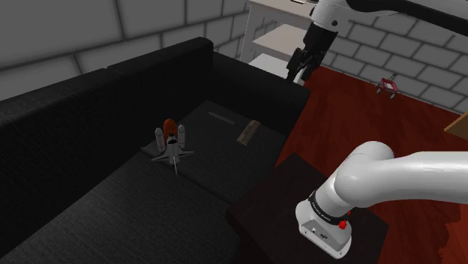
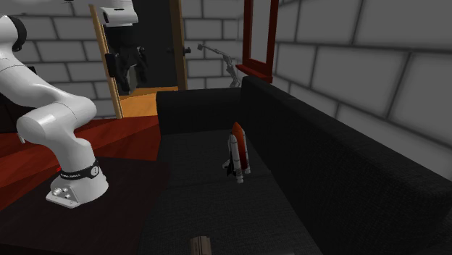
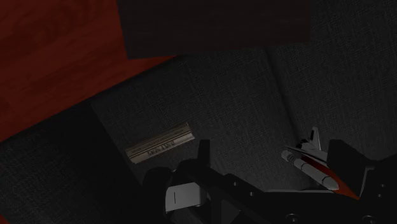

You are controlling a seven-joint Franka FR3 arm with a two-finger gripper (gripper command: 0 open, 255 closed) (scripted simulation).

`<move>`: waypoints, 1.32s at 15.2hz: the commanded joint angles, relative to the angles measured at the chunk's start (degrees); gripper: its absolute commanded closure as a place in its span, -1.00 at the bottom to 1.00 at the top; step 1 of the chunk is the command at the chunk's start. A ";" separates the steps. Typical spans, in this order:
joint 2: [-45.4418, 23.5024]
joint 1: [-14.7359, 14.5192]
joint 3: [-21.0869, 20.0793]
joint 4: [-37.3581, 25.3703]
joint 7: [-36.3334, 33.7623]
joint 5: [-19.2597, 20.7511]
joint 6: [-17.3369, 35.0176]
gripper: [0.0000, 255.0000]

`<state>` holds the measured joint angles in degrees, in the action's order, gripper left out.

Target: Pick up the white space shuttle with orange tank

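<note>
Well apart from the open, empty tool (image 1: pixel 297 74), the shuttle (image 1: pixel 172 142) stands upright on the black sofa (image 1: pixel 97 206).

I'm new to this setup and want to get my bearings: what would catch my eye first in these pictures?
The white space shuttle model with its orange tank stands upright on the seat of a black sofa, bright against the dark fabric. The white arm rises from the shoulder view's lower right, and its black gripper hangs open, high over the sofa's end beside the red floor, well away from the shuttle.
</note>
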<state>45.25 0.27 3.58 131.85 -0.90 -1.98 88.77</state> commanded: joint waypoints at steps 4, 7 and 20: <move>-0.88 -0.51 -3.88 2.88 -4.59 -1.54 4.82 -1.00; -2.74 -1.02 -7.81 4.96 -9.17 -2.87 9.77 -1.00; -21.21 -0.25 -25.26 4.04 -30.83 -2.01 30.48 -1.00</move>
<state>25.80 -0.17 -20.23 136.24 -29.59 -4.51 117.61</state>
